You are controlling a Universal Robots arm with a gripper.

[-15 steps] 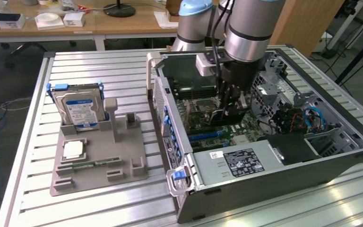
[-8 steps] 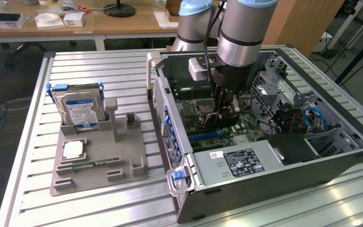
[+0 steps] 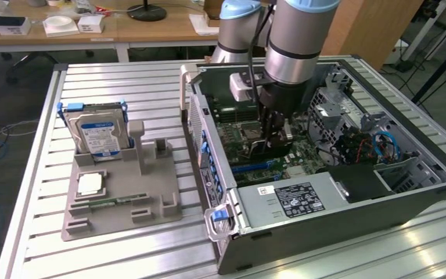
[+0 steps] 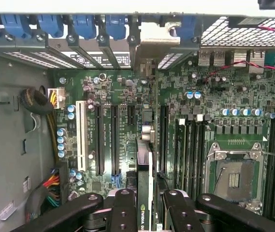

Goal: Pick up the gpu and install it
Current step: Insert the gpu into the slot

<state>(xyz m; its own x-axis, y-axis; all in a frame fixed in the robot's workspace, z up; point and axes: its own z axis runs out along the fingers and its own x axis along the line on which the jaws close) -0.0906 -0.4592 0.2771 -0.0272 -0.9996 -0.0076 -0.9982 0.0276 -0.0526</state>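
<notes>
Indoors, above the slatted metal worktop (image 3: 130, 75), the jaws are opening around the gpu (image 4: 146, 193) edge-on, largely hidden between them.

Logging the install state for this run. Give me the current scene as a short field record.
end effector: opening around gpu, inside case
gpu: on edge over motherboard slots; seated or not, cannot tell
case: side open, lying on table
fixture: on the exterior view's left of case; holds hard drive upright and memory stick on edge
</notes>
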